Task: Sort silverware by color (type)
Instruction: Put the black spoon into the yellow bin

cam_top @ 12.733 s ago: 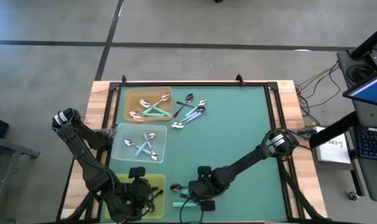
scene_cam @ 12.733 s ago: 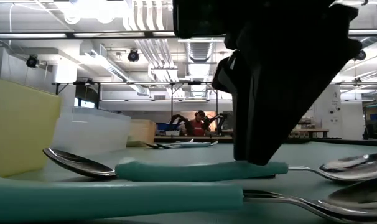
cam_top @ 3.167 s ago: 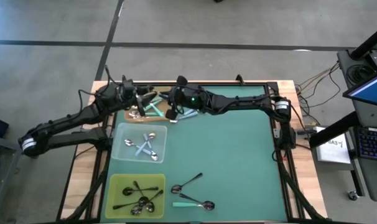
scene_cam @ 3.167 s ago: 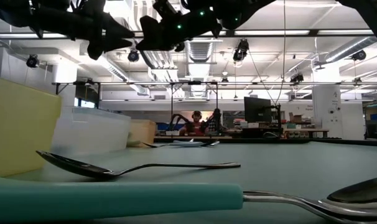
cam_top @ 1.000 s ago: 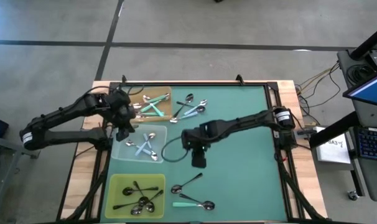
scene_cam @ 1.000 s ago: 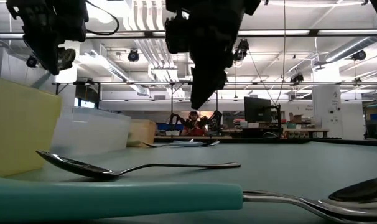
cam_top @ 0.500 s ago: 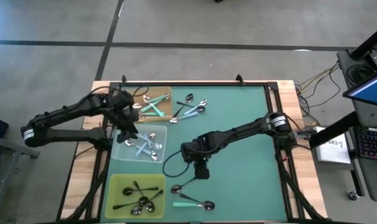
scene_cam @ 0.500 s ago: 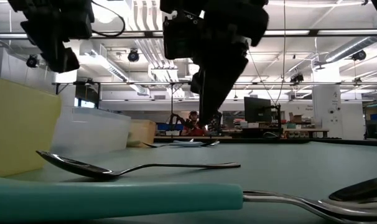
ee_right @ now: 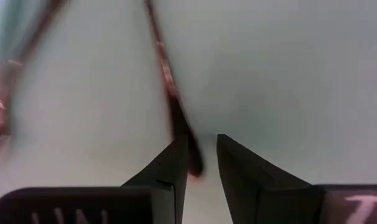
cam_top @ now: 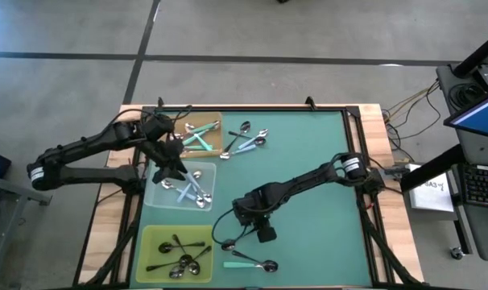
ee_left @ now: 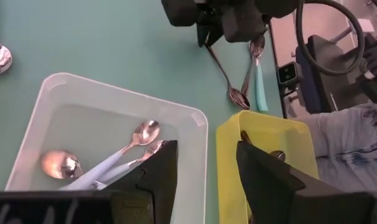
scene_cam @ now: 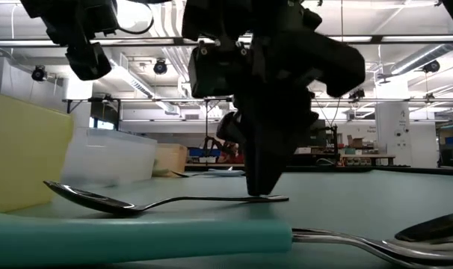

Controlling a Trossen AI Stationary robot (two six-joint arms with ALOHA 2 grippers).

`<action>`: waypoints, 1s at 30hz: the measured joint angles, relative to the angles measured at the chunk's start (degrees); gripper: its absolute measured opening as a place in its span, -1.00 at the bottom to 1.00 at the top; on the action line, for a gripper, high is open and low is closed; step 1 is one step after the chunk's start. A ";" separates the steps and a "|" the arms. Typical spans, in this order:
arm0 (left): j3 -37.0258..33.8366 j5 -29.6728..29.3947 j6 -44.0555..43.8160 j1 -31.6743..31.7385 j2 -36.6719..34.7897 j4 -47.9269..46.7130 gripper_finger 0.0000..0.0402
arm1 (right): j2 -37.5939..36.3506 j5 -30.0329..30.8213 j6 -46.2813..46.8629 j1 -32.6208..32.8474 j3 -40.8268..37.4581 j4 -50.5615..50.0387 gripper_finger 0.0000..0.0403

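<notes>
Right gripper (scene_cam: 262,190) is down on the counter (cam_top: 308,169) near the front edge, fingers straddling the tip of the black-handled spoon (scene_cam: 167,202). In the right wrist view the thin handle runs up between the two fingers with only a narrow gap left, so the gripper is nearly closed around it, but I can't tell if it's actually pinching yet.

That spoon lies flat, bowl toward the yellow tray (cam_top: 150,242), which already holds the other black ones. A mint-handled spoon (cam_top: 248,261) lies just beside it, closer to the front edge.

How I think it'll handle: light, rigid, and flat against the mat, so there's hardly anything to get under. The handle is thin and probably slick, and the bowl is the heavy end. Grabbing at the very tip like this means the bowl will likely droop or swing once it's lifted. I'd rather take it a bit further along the handle, toward the middle, squeezing across the narrow sides. I wouldn't go for the shiny bowl, since it's curved and I'd expect it to squirt out.

Left gripper (ee_left: 204,168) hovers over the clear tray (cam_top: 153,193) with its fingers apart and nothing in them. Pale blue spoons (ee_left: 123,149) sit in the tray below. More spoons are in the brown tray (cam_top: 167,129) and in a loose pile (cam_top: 248,141) next to it at the far end.
</notes>
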 joint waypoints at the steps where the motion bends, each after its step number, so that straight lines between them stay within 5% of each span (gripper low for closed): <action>1: 0.06 0.00 0.00 0.00 -0.01 0.04 -0.27 | 0.08 -0.59 -0.24 0.20 0.00 0.72 -0.63; 11: 0.13 -0.08 -1.44 0.00 -0.01 1.73 -0.27 | 0.15 -0.57 -1.59 1.31 0.09 2.68 -0.64; 30: 0.15 -0.18 -17.06 0.02 -0.01 22.80 -0.27 | -0.03 3.82 -4.97 5.12 0.00 15.24 -0.65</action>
